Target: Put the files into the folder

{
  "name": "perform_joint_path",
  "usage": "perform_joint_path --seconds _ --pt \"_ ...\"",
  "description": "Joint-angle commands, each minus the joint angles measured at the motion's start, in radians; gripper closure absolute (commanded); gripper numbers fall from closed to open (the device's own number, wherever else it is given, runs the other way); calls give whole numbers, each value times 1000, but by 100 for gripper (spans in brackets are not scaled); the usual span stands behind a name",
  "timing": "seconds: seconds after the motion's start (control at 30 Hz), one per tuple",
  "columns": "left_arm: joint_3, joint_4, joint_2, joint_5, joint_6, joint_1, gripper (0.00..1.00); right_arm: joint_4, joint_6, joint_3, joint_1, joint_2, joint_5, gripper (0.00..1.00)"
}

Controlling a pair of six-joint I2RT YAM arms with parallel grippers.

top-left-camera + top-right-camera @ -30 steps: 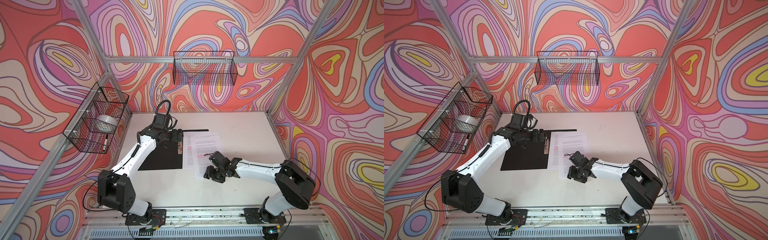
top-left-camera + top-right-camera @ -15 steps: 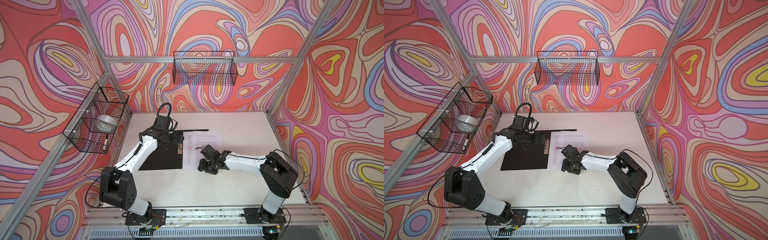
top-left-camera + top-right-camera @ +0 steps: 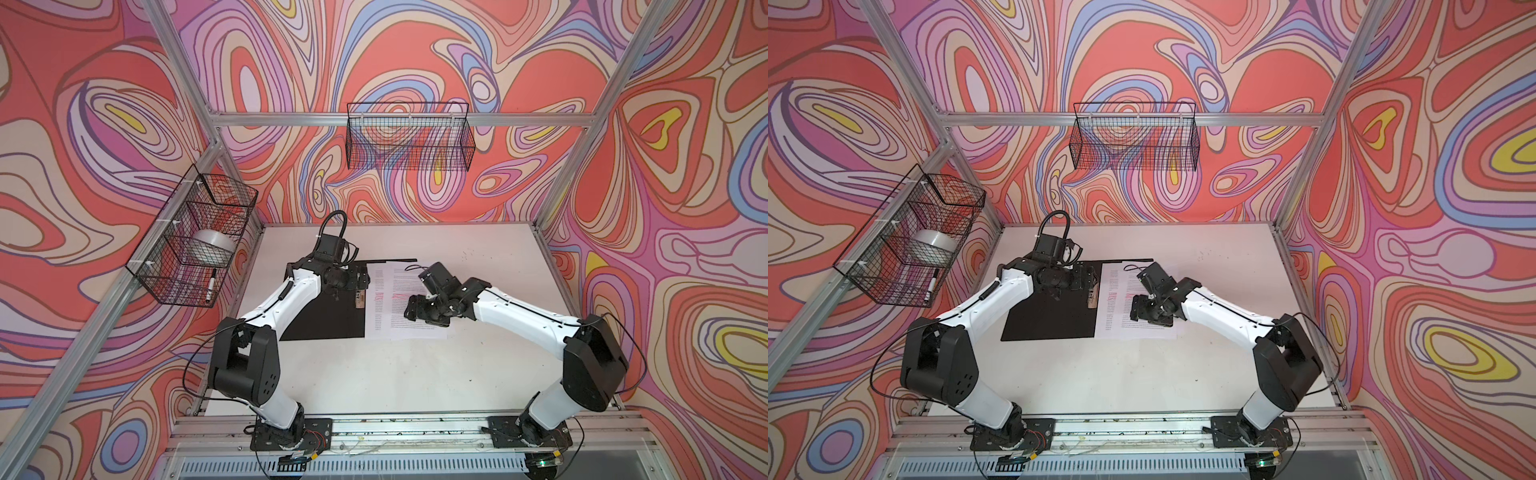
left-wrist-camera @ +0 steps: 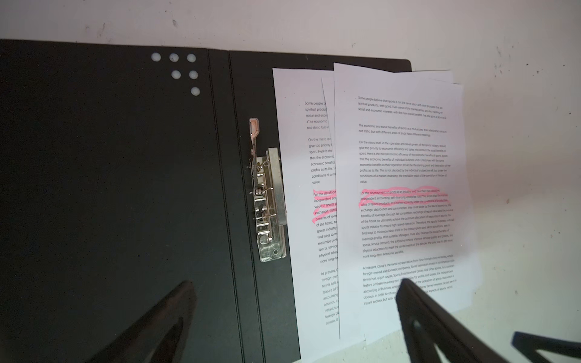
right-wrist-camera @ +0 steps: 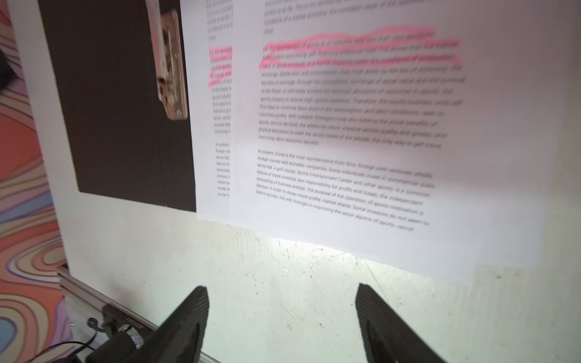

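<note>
Left pincer (image 4: pixel 297 283): jaws spread to their widest and empty, hovering over the spine region of the folder (image 4: pixel 125 188). One finger is above the black leaf and the other above the paper.

The folder lies opened flat on the left-centre of the desk (image 3: pixel 395 374), matte black inside face upward, scored by parallel spine creases. A cluster of six pale dots sits on the left leaf beside the spine. Just right of the spine is the metal clip (image 4: pixel 267 204), a bright sprung lever mechanism; whether its bar is raised cannot be told.

Right of the clip lie the files (image 4: pixel 405 157): thin, smooth, limp white sheets printed in small black text with pink highlighted lines. They rest fanned on the folder's right leaf. Their left edges are just beside the clip, and their right and near edges overhang onto bare desk.

Right pincer (image 5: pixel 281 287): jaws apart and empty, ribbed dark fingers seen against scuffed desk beside the sheets' near edge.

Step in hand, as judged: squaring the fanned sheets within the right leaf. This is best done by pressing a finger flat on the top sheet and sliding it leftward, not by pinching. Such slick paper shears layer from layer, so the left pincer should steady the folder, and the edges should meet the clip evenly.
</note>
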Motion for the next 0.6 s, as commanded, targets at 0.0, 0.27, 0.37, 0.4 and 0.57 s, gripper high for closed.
perform_joint_path --seconds 0.0,0.27,0.37,0.4,0.57 --pt "-17 20 32 -2 -6 8 0 3 -64 -10 -133 22 -33 21" --pt "-80 74 73 -3 -16 10 0 124 -126 55 -338 165 -131 20" --pt "-97 115 104 20 -11 15 0 126 -140 86 -364 227 -139 19" --pt "-102 131 114 24 -12 17 0 124 -141 91 -374 244 -144 19" --pt "-105 190 168 69 -16 33 0 167 -137 68 -414 291 -187 19"
